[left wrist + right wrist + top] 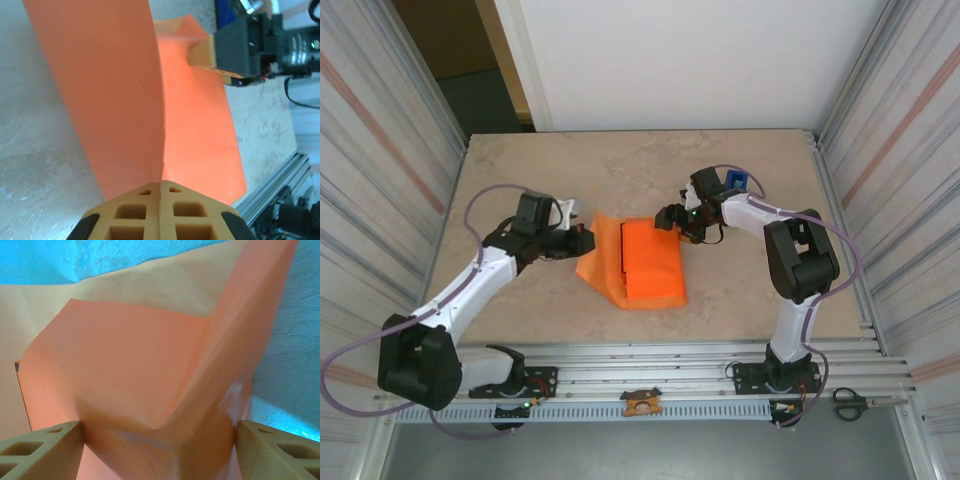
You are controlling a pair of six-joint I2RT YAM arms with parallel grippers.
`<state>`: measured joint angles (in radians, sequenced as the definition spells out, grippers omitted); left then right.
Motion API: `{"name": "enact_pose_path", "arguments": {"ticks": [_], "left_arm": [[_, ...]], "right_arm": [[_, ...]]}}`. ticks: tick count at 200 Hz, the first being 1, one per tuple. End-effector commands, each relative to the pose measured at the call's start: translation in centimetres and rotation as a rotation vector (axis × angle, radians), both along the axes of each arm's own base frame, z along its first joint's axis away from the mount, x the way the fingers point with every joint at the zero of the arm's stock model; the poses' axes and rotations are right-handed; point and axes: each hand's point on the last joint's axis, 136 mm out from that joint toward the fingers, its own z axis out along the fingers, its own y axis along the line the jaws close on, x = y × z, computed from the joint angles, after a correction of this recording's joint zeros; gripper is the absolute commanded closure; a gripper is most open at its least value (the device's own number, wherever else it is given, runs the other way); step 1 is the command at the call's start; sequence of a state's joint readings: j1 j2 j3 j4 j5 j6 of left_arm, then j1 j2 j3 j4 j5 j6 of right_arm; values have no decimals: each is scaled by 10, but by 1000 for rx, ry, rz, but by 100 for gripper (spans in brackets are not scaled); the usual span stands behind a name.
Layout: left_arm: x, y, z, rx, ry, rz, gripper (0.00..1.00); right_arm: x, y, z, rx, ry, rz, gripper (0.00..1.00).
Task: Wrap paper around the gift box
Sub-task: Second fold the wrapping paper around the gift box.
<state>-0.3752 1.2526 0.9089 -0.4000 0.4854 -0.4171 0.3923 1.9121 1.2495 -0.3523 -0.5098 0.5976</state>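
Note:
The orange paper [655, 285] lies folded over the gift box in the middle of the table. A brighter red-orange patch [642, 245] shows where the gift box sits. My left gripper [582, 243] is at the paper's left side. In the left wrist view its jaws [161, 184] are shut on the raised flap of paper [115, 90]. My right gripper [672, 218] is at the far right corner of the bundle. In the right wrist view both its fingers [45, 445] press the sides of the paper-covered box corner [160, 405].
A blue tape dispenser [736, 182] stands behind the right gripper. Scissors [850, 403] lie off the table at the near right. Aluminium rails [650, 365] run along the near edge, and ribbed walls close in both sides.

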Motion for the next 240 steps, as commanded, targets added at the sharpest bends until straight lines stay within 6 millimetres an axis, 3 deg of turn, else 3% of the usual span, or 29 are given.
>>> {"name": "enact_pose_path", "arguments": {"ticks": [1,48,111,165,240], "left_arm": [[0,-5,-3,147,-17,-64,100],[-2,-57,-7,220,31,-241,100],[3,-122,-8,152,55,-384,100],[5,-149,-20,84,83,-427,100],[4,-165,-39,32,138,-462,100]], "right_arm": [[-37,-24,-58,-197,183,-36,24],[-39,-24,-59,-198,184,-38,24],[-41,-24,-59,-195,187,-42,24],[-42,-20,-59,-163,195,-56,25],[-44,-19,-59,-144,202,-62,25]]}}
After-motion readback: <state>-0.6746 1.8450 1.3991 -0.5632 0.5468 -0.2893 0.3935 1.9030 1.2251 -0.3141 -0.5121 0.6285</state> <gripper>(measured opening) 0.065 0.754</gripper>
